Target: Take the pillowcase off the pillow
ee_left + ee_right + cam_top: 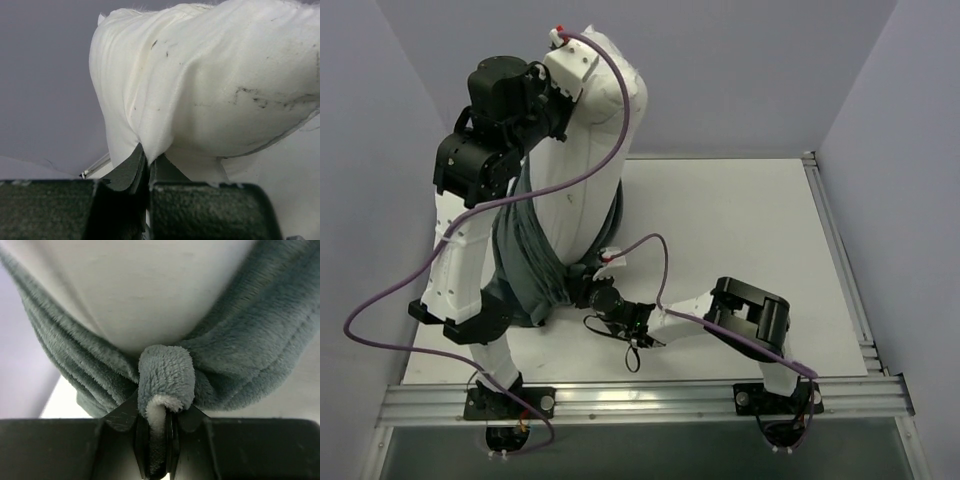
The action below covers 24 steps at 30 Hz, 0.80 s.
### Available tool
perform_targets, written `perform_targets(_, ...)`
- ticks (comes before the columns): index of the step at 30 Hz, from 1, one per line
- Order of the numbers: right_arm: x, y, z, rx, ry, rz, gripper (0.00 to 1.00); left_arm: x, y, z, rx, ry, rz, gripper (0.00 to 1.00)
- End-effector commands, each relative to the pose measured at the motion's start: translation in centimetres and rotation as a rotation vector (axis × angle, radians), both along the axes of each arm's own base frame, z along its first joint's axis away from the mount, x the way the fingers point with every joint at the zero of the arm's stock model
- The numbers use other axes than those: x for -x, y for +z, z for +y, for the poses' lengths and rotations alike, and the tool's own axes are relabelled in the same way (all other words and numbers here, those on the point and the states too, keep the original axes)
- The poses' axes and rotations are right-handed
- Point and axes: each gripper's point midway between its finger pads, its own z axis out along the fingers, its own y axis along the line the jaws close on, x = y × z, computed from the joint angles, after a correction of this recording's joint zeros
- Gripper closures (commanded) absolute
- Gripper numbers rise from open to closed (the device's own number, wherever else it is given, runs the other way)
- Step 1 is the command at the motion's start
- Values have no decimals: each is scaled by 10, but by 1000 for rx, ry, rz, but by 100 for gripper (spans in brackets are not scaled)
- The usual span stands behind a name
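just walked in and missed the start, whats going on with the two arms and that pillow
The two arms are pulling a pillowcase off a pillow. The left gripper is shut on a pinch of the white pillow and holds it high above the table. The right gripper, low down, is shut on a fold of the grey fuzzy pillowcase. The cover is bunched around the pillow's lower end, so it is not yet off.

White tabletop (740, 230) (metal rail (650, 400) along near edge), plain grey walls (740, 70)
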Motion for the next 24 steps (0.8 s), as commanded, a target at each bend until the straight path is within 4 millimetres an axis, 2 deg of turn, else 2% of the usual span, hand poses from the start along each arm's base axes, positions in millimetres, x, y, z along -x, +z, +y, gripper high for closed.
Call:
perform_targets(1,24,-121,-30,186,72,273,100,118,221,75,440,6,-673,98)
perform_targets(2,20,-136,-49,167,36,323,100,126,226,81,457,13,-691,98)
perform_targets(3,18,-139,-52,132,29,333,100,141,236,91,475,16,-731,98)
perform_targets(4,18,-144,-58,133,24,348,100,147,239,96,476,24,-745,98)
perform_targets(5,19,-147,-62,157,37,344,100,148,237,97,467,30,-735,98)
perform_targets(6,20,-142,-62,188,53,333,100,154,236,98,457,16,-731,98)
perform_targets(7,21,-134,-60,216,70,310,87,138,217,85,416,-1,-655,98)
perform_targets(8,18,-122,-62,261,70,260,66,132,208,80,400,-13,-617,98)
perform_targets(9,22,-90,-58,271,79,216,33,131,200,77,385,-22,-585,98)
perform_targets(10,23,-71,-59,282,65,181,21,107,171,59,332,-38,-493,98)
perform_targets(11,21,-50,-62,290,44,146,12,99,159,53,316,-47,-456,98)
perform_targets(12,16,-6,-72,289,7,87,2,97,150,50,303,-54,-428,98)
perform_targets(13,15,14,-78,286,-15,60,1,91,140,45,298,-59,-400,98)
perform_targets(14,13,36,-85,272,-32,41,0,78,122,37,278,-59,-349,98)
perform_targets(15,14,70,-100,260,-45,2,0,75,116,35,276,-62,-335,98)
perform_targets(16,13,92,-106,239,-54,-18,0,71,113,31,280,-67,-325,98)
perform_targets(17,15,105,-114,249,-48,-30,0,65,103,26,276,-74,-298,98)
perform_targets(18,20,137,-122,202,-32,-65,0,61,99,23,279,-76,-286,98)
perform_targets(19,21,162,-124,183,-20,-103,0,59,95,19,291,-85,-270,98)
perform_targets(22,27,217,-137,157,-3,-176,0,51,78,6,296,-113,-217,98)
perform_targets(23,27,246,-139,118,-12,-206,0,50,75,3,297,-121,-207,98)
perform_targets(24,26,260,-139,116,-10,-234,0,50,66,-4,291,-135,-186,98)
